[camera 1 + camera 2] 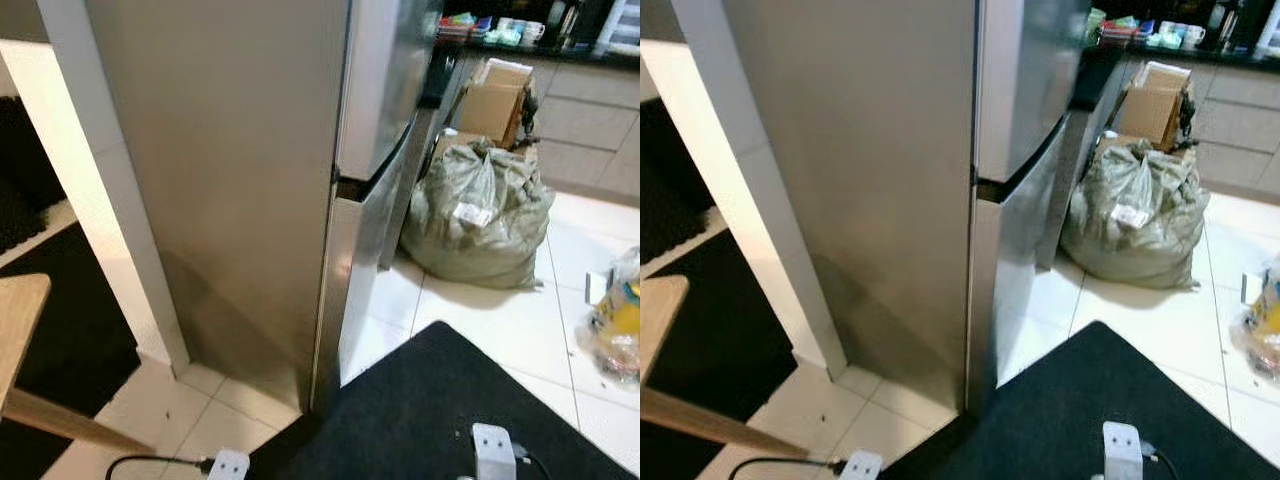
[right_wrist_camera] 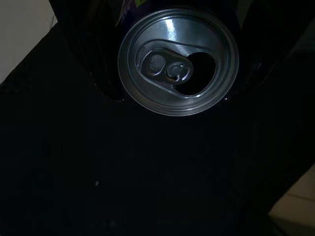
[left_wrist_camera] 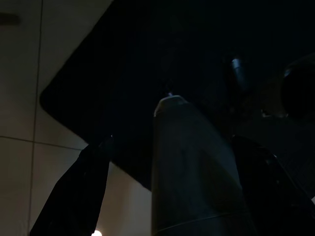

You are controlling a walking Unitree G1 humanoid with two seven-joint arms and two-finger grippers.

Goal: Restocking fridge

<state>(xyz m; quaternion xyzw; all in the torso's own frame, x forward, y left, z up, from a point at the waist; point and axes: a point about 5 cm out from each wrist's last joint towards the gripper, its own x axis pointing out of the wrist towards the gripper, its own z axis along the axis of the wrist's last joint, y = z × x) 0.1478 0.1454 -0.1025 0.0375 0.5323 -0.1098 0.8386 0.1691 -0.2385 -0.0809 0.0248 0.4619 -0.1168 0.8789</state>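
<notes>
The stainless steel fridge (image 1: 240, 180) stands straight ahead, seen from its side corner, with both doors (image 1: 385, 90) closed. In the left wrist view my left gripper (image 3: 172, 142) hangs over the floor, open and empty, with a dark, tapered thing beyond the fingers. In the right wrist view my right gripper (image 2: 177, 93) is shut on a drink can (image 2: 178, 61). The can's silver top, with its pull tab, faces the camera between the black fingers (image 2: 98, 54).
A black mat (image 1: 450, 410) lies before the fridge. Right of it are a grey-green sack (image 1: 480, 215), a cardboard box (image 1: 495, 100) and a plastic bag (image 1: 620, 320). White parts of my arms show at the bottom, and a wooden table edge (image 1: 15, 330) juts in at the left.
</notes>
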